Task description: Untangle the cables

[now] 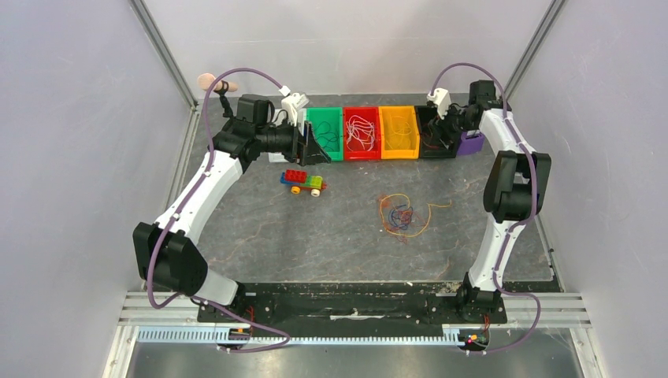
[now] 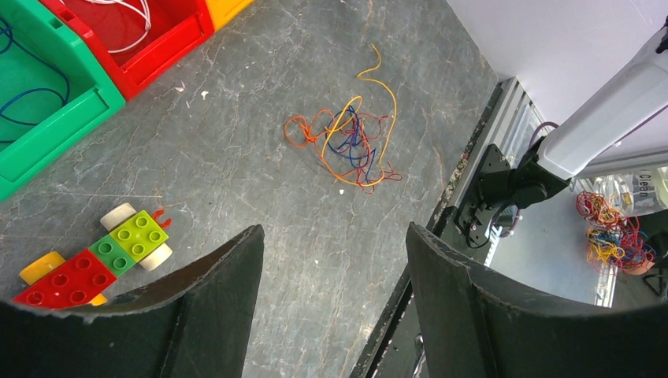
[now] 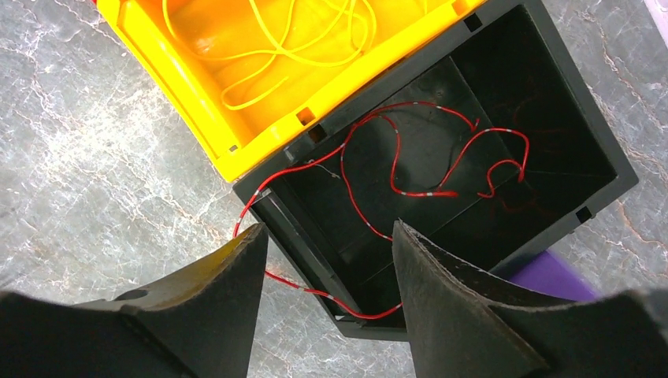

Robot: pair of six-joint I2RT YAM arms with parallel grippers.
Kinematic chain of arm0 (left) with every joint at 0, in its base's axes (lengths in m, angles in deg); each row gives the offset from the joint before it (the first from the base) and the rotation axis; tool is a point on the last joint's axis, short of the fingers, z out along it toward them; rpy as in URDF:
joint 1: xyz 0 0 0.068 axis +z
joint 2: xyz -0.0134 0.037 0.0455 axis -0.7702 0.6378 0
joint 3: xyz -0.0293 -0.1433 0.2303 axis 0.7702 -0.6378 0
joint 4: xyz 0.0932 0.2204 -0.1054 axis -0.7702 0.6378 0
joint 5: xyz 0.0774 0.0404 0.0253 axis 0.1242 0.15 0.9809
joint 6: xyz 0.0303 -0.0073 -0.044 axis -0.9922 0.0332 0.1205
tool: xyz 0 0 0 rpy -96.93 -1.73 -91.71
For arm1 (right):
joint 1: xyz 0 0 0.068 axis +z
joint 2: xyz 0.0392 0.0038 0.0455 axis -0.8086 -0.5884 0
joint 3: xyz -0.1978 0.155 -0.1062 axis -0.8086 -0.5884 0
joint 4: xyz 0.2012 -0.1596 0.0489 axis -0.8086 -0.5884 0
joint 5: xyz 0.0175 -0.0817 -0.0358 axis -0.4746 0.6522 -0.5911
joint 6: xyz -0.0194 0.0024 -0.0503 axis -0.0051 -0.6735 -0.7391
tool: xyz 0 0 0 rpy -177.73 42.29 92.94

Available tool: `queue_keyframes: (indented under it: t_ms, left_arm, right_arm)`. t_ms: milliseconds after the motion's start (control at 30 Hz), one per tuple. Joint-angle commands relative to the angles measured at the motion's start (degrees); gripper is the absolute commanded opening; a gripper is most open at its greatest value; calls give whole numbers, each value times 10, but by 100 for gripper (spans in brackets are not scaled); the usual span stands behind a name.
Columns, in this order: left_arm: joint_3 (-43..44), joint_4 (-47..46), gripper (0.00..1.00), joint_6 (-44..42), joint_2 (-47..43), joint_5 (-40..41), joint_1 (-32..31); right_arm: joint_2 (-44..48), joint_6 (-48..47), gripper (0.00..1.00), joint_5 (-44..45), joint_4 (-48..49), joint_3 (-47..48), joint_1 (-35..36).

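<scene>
A loose tangle of orange, yellow, red and blue cables (image 1: 403, 214) (image 2: 352, 142) lies on the table right of centre. My left gripper (image 1: 315, 147) (image 2: 335, 230) hovers open and empty by the green bin (image 1: 324, 134), far from the tangle. Above the black bin (image 1: 438, 138) (image 3: 551, 134) my right gripper (image 1: 443, 126) (image 3: 329, 225) is open. A red cable (image 3: 398, 161) lies inside that bin. It loops over the near rim onto the table and runs below the gap between the fingers, which do not touch it.
The red bin (image 1: 361, 132) holds white cables and the yellow bin (image 1: 399, 131) (image 3: 181, 87) holds yellow ones. A blue cable (image 2: 24, 94) lies in the green bin. A purple bin (image 1: 471, 142) ends the row. A toy brick car (image 1: 304, 182) (image 2: 102, 256) stands near my left gripper.
</scene>
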Motion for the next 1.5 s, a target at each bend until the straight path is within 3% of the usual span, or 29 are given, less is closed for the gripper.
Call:
queue_keyframes:
  t_ms: [0, 133, 400, 633, 1100, 1333, 1467]
  left_arm:
    - [4, -6, 73, -19, 0, 4, 0]
    - [6, -8, 73, -15, 2, 3, 0]
    - [1, -1, 73, -18, -4, 11, 0]
    - [6, 15, 73, -31, -3, 23, 0]
    - [19, 10, 73, -23, 9, 20, 0]
    - [14, 12, 73, -25, 9, 19, 0]
    - [14, 12, 73, -25, 10, 19, 0]
  right_arm:
    - [13, -23, 61, -7, -8, -3, 3]
    - [18, -28, 53, -10, -4, -19, 3]
    - [50, 2, 55, -31, 12, 12, -13]
    - [123, -122, 57, -28, -41, -64, -10]
    - [57, -179, 58, 32, -94, -37, 13]
    - [31, -164, 51, 51, -54, -30, 20]
    - [20, -151, 36, 55, -36, -24, 22]
